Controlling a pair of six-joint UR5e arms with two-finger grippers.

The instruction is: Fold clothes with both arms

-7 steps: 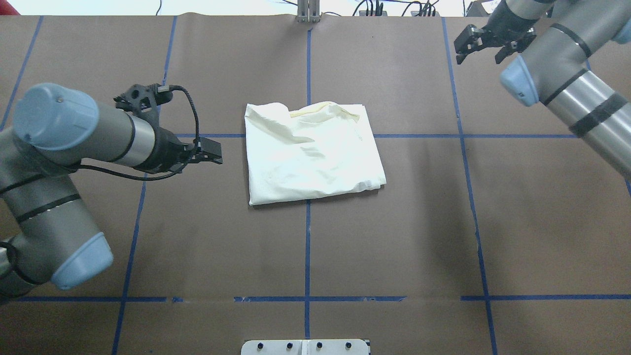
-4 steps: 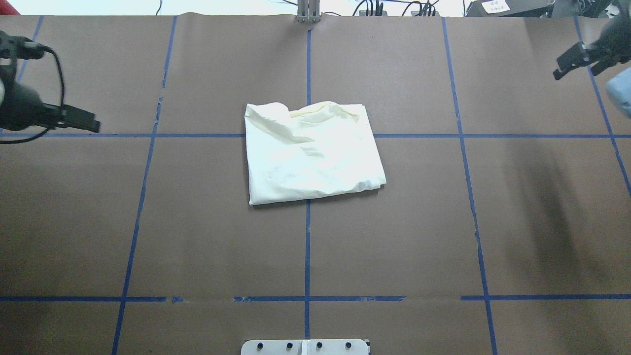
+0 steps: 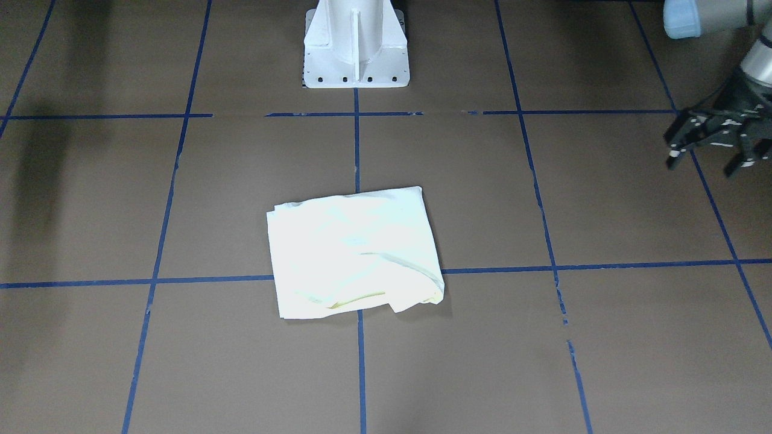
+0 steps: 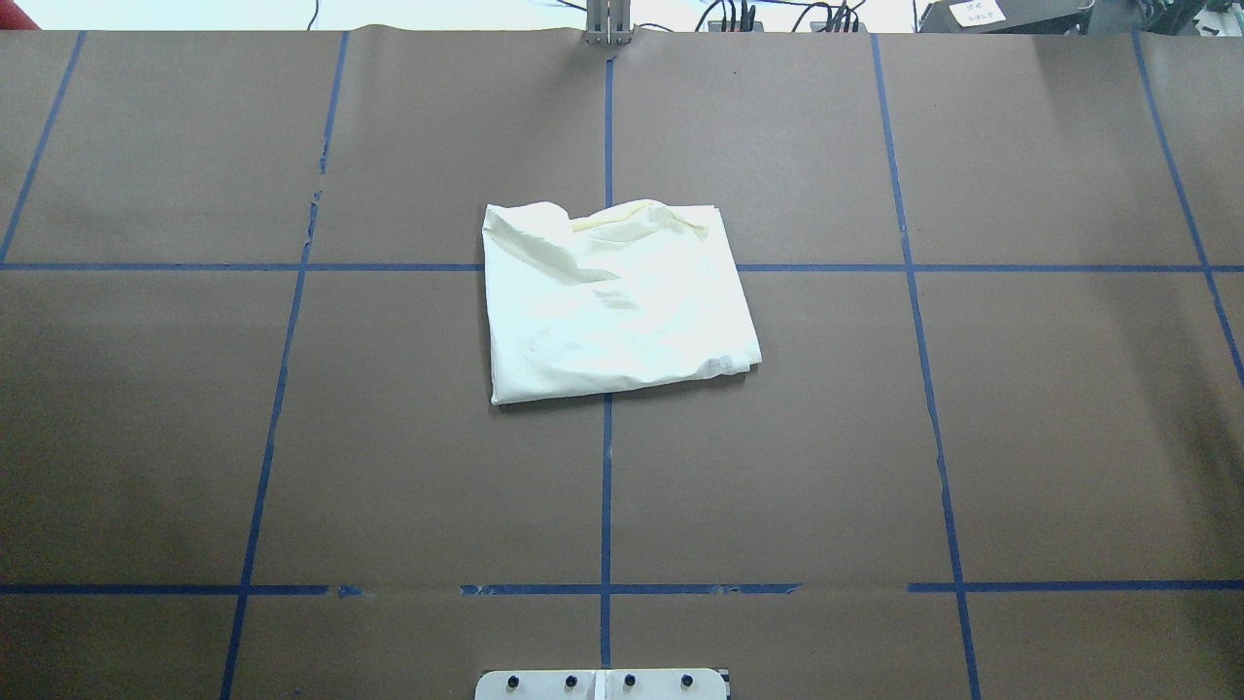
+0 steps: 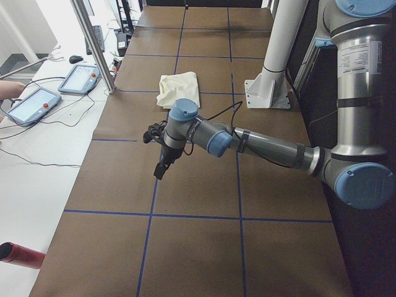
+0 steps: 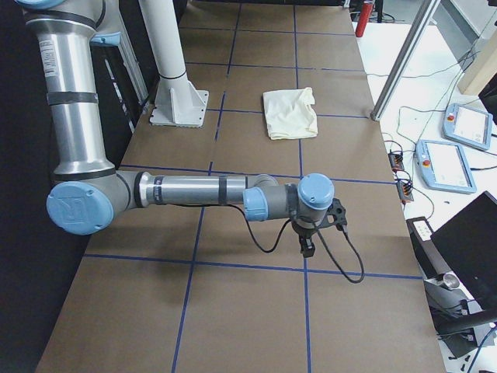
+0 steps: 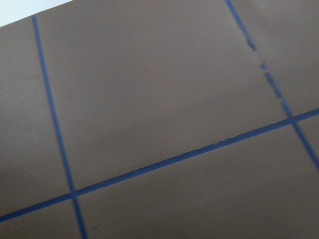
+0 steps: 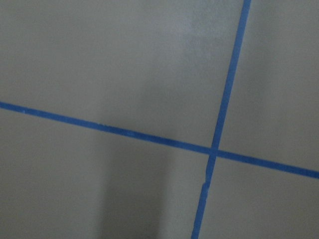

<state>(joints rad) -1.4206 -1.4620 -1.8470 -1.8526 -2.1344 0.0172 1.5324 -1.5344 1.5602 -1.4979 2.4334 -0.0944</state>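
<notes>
The clothes are one cream-white shirt, folded into a rough rectangle at the table's centre, plain side up with a ribbed edge at its far side. It also shows in the front-facing view and both side views. Neither arm touches it. My left gripper hovers far off toward the table's left end, fingers spread open and empty. My right gripper hangs over the table's right end, pointing down; it is open and empty. Both wrist views show only brown paper and blue tape.
Brown paper with a blue tape grid covers the table. The white pedestal base stands at the robot's edge. Tablets and cables lie on the far side table, with a person's hand nearby.
Both arms have swung outward and left the overhead view, the left one to the left and the right one to the right. The shirt has not moved.
</notes>
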